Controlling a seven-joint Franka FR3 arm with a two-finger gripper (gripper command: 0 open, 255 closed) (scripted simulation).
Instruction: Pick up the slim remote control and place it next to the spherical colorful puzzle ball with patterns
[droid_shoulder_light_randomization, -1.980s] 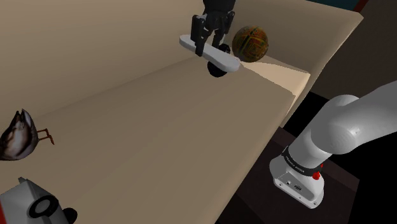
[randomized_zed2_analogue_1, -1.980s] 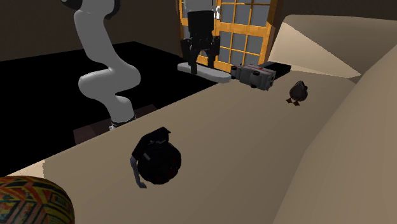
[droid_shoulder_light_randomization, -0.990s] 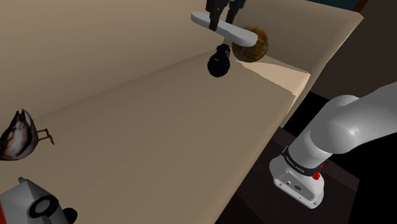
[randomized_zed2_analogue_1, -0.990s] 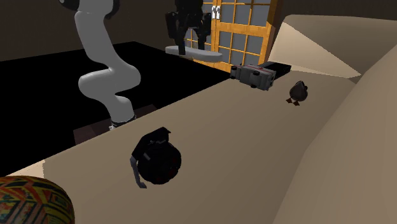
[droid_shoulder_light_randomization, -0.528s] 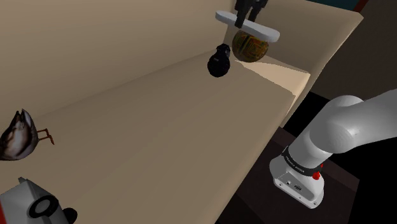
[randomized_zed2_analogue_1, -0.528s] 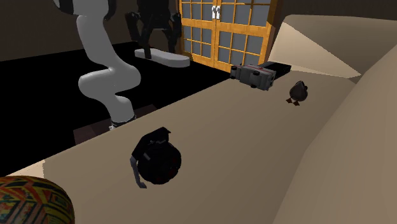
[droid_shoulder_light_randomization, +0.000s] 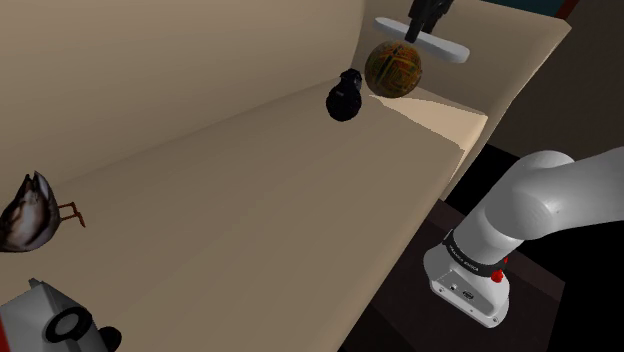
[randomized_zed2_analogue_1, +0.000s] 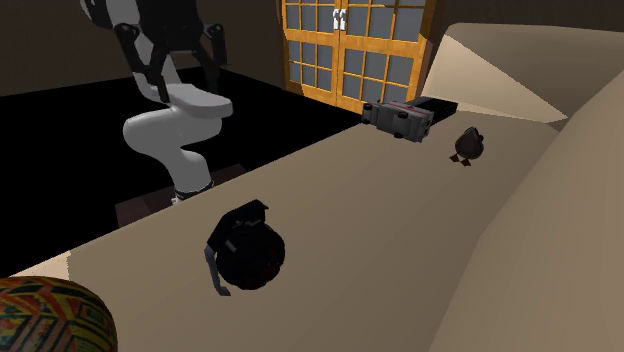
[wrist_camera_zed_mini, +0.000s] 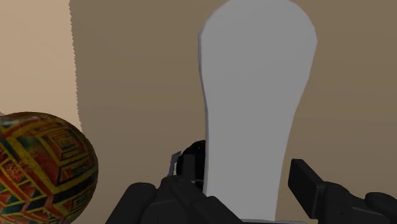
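Step in hand: the carry. The remote is lifted and not yet set down

- Slim pale grey remote control (droid_shoulder_light_randomization: 425, 38) is in the air, clear of the tan surface (droid_shoulder_light_randomization: 250, 200). In the shoulder view it hangs roughly level, just above and beyond the puzzle ball (droid_shoulder_light_randomization: 393, 68), apart from it
- Gripper (randomized_zed2_analogue_1: 180, 85): black fingers clamped across the remote's width. The wrist view has the remote running out from between them
- Ball rests near the surface's far corner, patterned red, green and gold. A black round object (droid_shoulder_light_randomization: 345, 95) sits close by on the shoulder view's left
- Wrist view: ball off to one side of the remote, black object peeping from under it

Next move, as I judge it: descend over bare surface beside the ball, away from the black object. Keep the remote flat and part the fingers only once it rests. The ball looks likely to roll if nudged
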